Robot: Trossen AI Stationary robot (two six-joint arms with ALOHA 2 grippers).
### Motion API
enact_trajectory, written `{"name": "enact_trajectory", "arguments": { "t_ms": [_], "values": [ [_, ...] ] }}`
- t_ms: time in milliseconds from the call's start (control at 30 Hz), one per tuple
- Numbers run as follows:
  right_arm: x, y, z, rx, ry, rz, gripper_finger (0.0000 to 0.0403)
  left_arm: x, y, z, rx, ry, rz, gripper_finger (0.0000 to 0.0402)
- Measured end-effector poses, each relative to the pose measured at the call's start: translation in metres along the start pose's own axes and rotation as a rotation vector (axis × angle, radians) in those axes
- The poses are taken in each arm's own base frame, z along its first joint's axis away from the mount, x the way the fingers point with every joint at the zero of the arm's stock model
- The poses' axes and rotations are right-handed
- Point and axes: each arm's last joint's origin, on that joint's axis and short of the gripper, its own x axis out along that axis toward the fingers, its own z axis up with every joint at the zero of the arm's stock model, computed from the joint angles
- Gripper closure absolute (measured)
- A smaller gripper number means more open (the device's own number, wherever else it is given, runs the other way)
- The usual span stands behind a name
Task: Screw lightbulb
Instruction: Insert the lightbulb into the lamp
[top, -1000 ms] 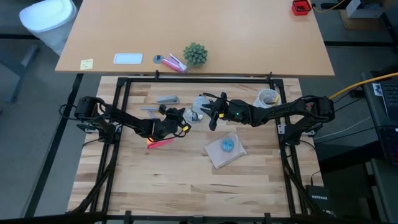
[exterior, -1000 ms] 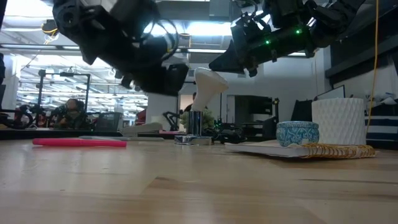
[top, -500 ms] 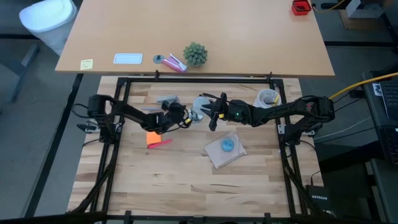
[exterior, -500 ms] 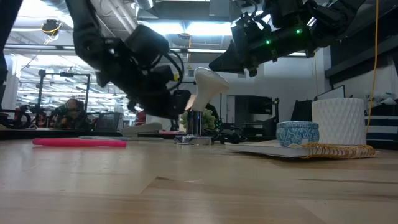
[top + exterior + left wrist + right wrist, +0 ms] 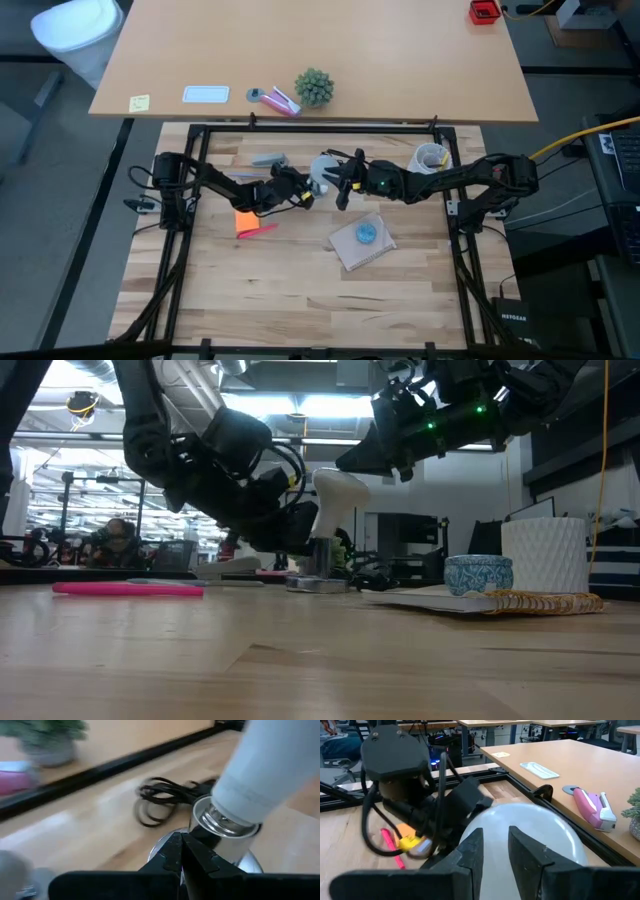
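Wooden tabletop (image 5: pixel 300 290): lightbulb (image 5: pixel 335 495) in front of right fingers (image 5: pixel 470 851), left fingers (image 5: pixel 177 855) beside.

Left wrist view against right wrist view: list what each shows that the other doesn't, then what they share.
Only the left wrist view shows the shiny metal socket with the bulb's base in it, the coiled black cord behind, and the left gripper shut, tips close to the socket.

Only the right wrist view shows the right gripper part open in front of the globe, the left arm's wrist opposite, a pink marker and orange item on the table, and a pink-and-white object on the far desk.

Both show the lightbulb and the wooden tabletop.
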Motion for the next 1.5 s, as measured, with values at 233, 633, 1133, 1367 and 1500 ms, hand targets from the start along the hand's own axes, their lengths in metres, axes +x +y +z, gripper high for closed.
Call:
{"name": "enact_trajectory", "arguments": {
  "t_ms": [233,633,1133,1367,1500],
  "values": [
    [0.000,0.000,0.002,-0.006,-0.019,-0.003,0.0313,0.002,-0.007,0.005,-0.012,-0.002,-0.074,0.0401],
    [0.000,0.000,0.002,-0.007,-0.019,-0.002,0.0313,0.003,-0.009,0.007,-0.050,-0.003,-0.098,0.0401],
    [0.000,0.000,0.002,-0.010,-0.016,-0.001,0.0313,0.019,-0.027,0.004,-0.051,-0.025,-0.110,0.0401],
    [0.000,0.000,0.002,-0.011,-0.010,-0.001,0.0313,0.016,-0.028,0.006,-0.021,-0.026,-0.103,0.0401],
    [0.000,0.000,0.002,-0.011,-0.009,-0.001,0.0313,0.010,-0.033,0.007,-0.011,-0.037,-0.090,0.0401]
  ]
}}
